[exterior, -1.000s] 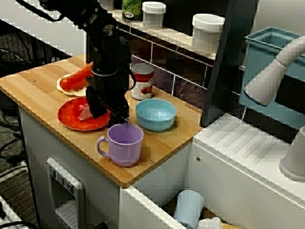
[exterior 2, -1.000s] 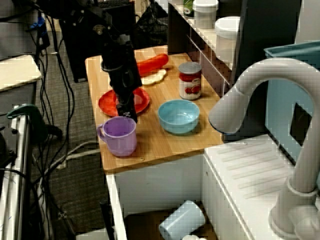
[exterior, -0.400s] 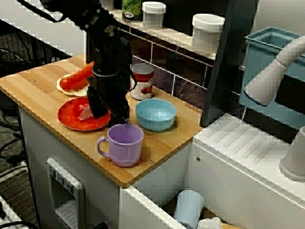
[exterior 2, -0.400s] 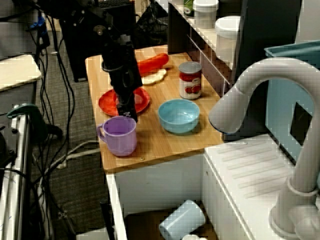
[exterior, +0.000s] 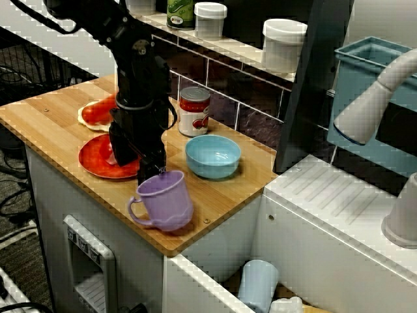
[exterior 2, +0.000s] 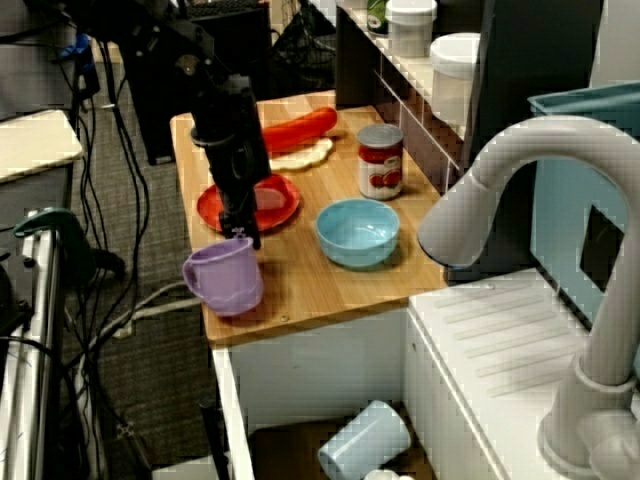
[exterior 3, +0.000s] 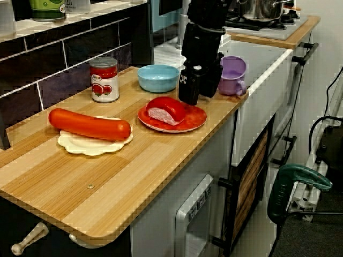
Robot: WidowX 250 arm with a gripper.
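Where your arm enters from the upper left of the view facing the tiled wall, its forearm stands almost upright over the worktop (exterior: 45, 127) and the wrist points straight down. Starting at the left, a long red sausage (exterior: 98, 111) lies on a cream plate (exterior: 86, 122) toward the back edge. Next is the red plate (exterior: 94, 164) by the front edge, with a chunk of meat (exterior 3: 167, 111) on it, partly hidden behind your arm in that view. Just right of it your gripper (exterior: 158, 173) hangs with its fingers clamped on the far rim of the purple mug (exterior: 164, 203). The mug tilts, handle low and to the left, at the front edge near the sink-end corner. You cannot tell whether its base touches the wood. In the view over the tap its handle juts past that edge. Farther right, a red-labelled tin (exterior: 194, 112) stands upright close to the back edge. The blue bowl (exterior: 212, 171) sits near the sink-end edge, apart from the mug.
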